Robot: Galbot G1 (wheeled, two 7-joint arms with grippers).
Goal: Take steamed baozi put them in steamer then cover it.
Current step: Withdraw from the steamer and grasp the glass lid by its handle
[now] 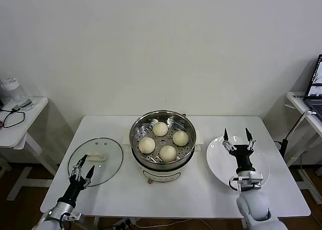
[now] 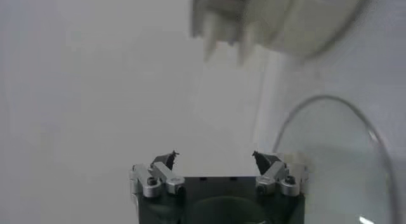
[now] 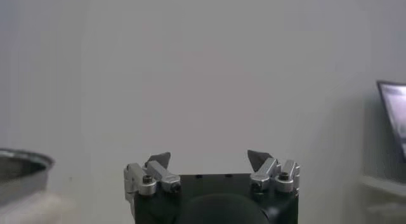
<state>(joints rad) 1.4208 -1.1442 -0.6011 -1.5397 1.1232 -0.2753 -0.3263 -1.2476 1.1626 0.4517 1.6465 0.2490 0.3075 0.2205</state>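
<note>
Since all 4 baozi (image 1: 160, 128) already sit on the perforated tray inside the steamer (image 1: 162, 139), the loading step looks done and covering is what remains. On the white surface (image 1: 121, 189) the steamer stands at centre; the buns lie at 12, 3, 6 and 9 o'clock on the tray.

Next in size, the lid (image 1: 96, 160) lies flat at 9 o'clock of the steamer, just beside it, its cream handle at its centre. An empty plate (image 1: 217, 162) lies at 3 o'clock.

At 6 o'clock of the lid, the left pincer (image 1: 82, 167) hovers over its near edge, spread wide and holding nothing. Above the plate, the right pincer (image 1: 236, 135) points forward, equally wide and empty, apparently idle.

My reading of the next move: the left pincer must reach the handle, close on it, lift the glass level and carry it toward 3 o'clock onto the pot. Nothing stands between lid and steamer; the pot's raised rim is the 1 obstacle to clear.
</note>
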